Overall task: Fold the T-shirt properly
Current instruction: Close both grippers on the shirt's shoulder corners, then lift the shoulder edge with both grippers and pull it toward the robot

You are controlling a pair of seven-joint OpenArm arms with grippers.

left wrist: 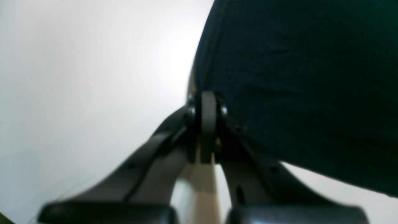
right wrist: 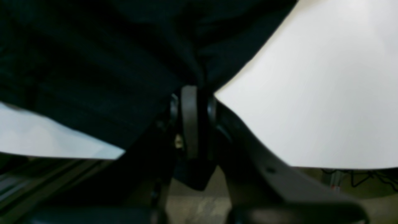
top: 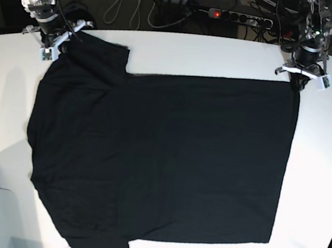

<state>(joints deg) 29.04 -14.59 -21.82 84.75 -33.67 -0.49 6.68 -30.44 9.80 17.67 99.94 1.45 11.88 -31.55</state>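
No folds are made yet: I see the big black cloth T-shirt [top: 161,160] with its far edge held up off the white table [top: 224,55], my left gripper [top: 300,82] and right gripper [top: 55,48] each pinching a far corner.

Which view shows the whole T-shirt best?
The base view: the T-shirt is spread out, its far edge lifted off the white table, outline complete. Both wrist views show only part of the black cloth and white table, at closed jaws.

Looks like a robotics lab: a white tabletop [top: 182,49] with two arms mounted at its far edge, a power strip [top: 238,16] and loose cables [top: 124,2] behind.
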